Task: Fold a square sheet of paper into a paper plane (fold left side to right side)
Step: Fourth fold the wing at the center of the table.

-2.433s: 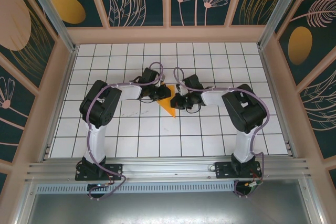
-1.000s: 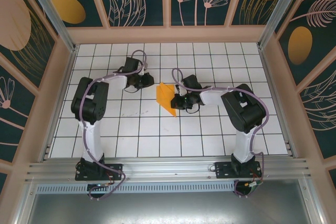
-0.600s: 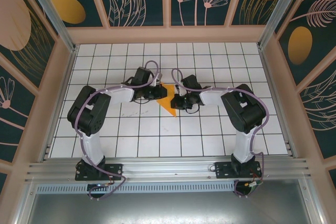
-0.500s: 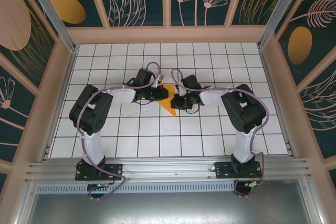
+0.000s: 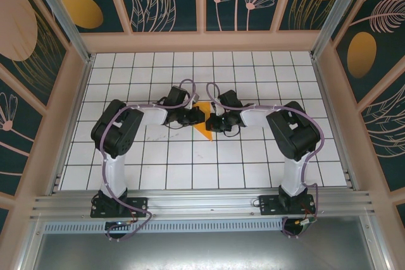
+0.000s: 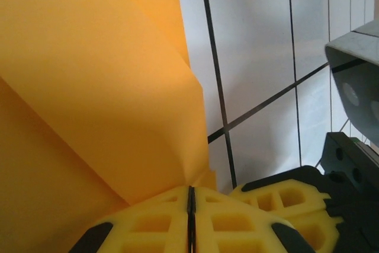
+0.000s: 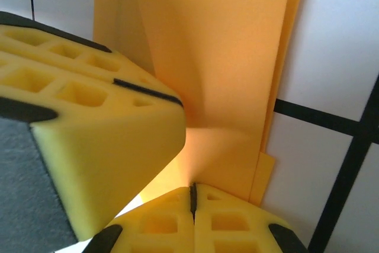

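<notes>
A: Position of the square sheet of paper [image 5: 203, 130]?
B: Middle of the counter [image 5: 253, 156], slightly toward the far edge. It reads as a pointed wedge, tip toward the near edge. The long axis runs far-to-near and leans a little right at the tip.
A: Hands?
B: Left hand [image 5: 194, 117] at the wedge's left margin, right hand [image 5: 214, 122] at its right margin. The sheet lies between them, both touch it, and neither is nearer.
A: Grip state?
B: Left: pads [image 6: 148, 223] together, with a raised fold running into their seam; I judge it pinched. Right: pads [image 7: 237, 223] together, tips on the paper; pinch or mere press, cannot tell.
A: Consequence for the fold?
B: Judgement: the left margin must cross the long axis toward the right hand, which sits in the landing zone.
A: Obscured?
B: From above, the wedge's middle sides sit under both hands. The wrist views are too close to count layers or see the outline.
</notes>
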